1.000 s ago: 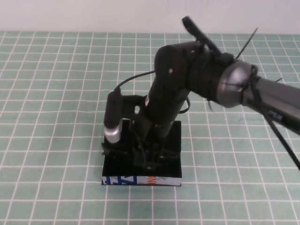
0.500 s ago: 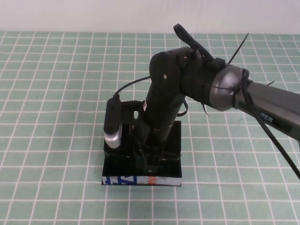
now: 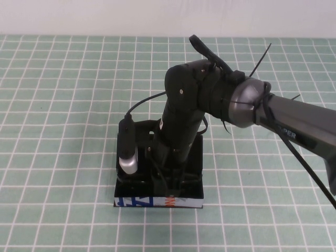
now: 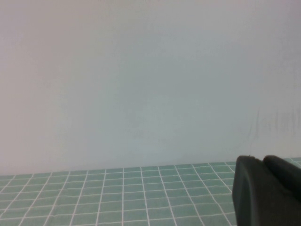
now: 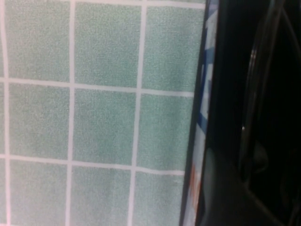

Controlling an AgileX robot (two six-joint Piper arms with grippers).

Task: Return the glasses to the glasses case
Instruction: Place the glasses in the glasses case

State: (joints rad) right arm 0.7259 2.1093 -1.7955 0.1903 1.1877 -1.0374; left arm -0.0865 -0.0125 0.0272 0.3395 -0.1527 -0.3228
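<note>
The glasses case (image 3: 137,201) is a black open box with a white front edge marked in blue and orange, lying at the middle front of the table. My right gripper (image 3: 166,181) reaches straight down into it, shut on the glasses, which are mostly hidden against the black interior. In the right wrist view a thin dark arm of the glasses (image 5: 256,89) runs inside the case, next to its white edge (image 5: 199,122). My left gripper (image 4: 267,194) shows only as a dark shape in its own wrist view, off the high view.
A green mat with a white grid (image 3: 63,105) covers the table up to a pale wall (image 3: 105,16) at the back. The right arm (image 3: 294,118) crosses from the right, trailing black cables. Its silver wrist camera (image 3: 127,160) hangs over the case's left side.
The right arm has shifted slightly left and lowered, pushing the gripper deeper into the case. The case has not moved.
</note>
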